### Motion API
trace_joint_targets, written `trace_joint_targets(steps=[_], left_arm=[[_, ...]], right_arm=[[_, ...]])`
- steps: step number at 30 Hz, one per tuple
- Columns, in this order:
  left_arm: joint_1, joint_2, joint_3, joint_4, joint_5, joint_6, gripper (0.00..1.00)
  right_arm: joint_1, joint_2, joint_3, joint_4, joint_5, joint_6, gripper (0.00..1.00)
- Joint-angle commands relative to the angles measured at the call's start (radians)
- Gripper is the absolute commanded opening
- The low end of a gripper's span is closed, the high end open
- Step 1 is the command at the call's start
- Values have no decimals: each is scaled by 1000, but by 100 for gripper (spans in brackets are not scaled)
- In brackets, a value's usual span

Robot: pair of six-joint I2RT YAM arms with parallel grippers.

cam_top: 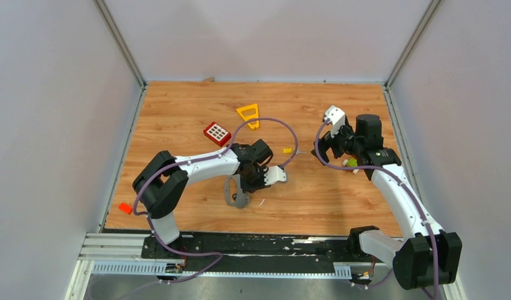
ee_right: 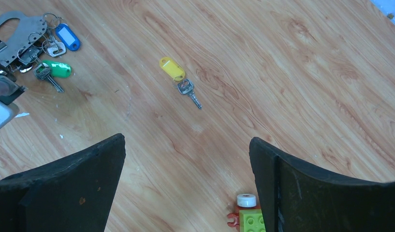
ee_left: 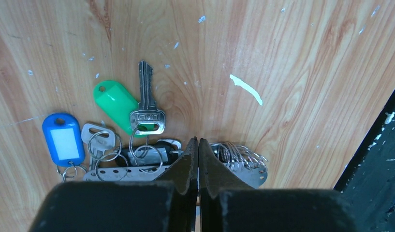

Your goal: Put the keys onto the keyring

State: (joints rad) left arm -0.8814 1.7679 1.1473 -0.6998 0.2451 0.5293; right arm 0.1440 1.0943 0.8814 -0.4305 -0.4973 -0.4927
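Several keys (ee_left: 147,104) hang by small split rings on the keyring (ee_left: 127,173), which lies on the table (cam_top: 177,112) just left of centre and toward the near edge, with a blue tag (ee_left: 64,140) and a green tag (ee_left: 115,104) fanned out beside it. The left fingers (ee_left: 185,166) are clenched tip to tip right at the ring's flat bar. Whether they nip its thin edge or only press against it cannot be told. If the aim is to steady the ring, the hold looks best placed on bare bar between the two clusters of split rings, so that nothing hanging there gets trapped. To the right, the yellow-tagged key (ee_right: 178,77) lies alone, well apart from the keyring and between the two arms. The right fingers (ee_right: 79,183) are released and spread wide above the wood with nothing between them. A clean pick probably means straddling the plastic tag across its narrow width, since the flat blade offers little to catch. Only the top view shows both arms at once, along with the orange block (cam_top: 125,207) at the near left edge, the red block (cam_top: 217,133) and the yellow triangular frame (cam_top: 248,114); the keys there are too small to read. Only the left wrist view shows the split rings up close and the closed tips. Only the right wrist view shows the lone key's shape, and a green brick (ee_right: 251,220) just beside the right-hand finger that might be clipped on the way down.
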Motion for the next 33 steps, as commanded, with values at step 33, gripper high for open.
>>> trace_joint_targets(steps=[33], left_arm=[[138, -251, -70, 301, 384, -110, 0]], right_arm=[[190, 13, 74, -52, -331, -28, 85]])
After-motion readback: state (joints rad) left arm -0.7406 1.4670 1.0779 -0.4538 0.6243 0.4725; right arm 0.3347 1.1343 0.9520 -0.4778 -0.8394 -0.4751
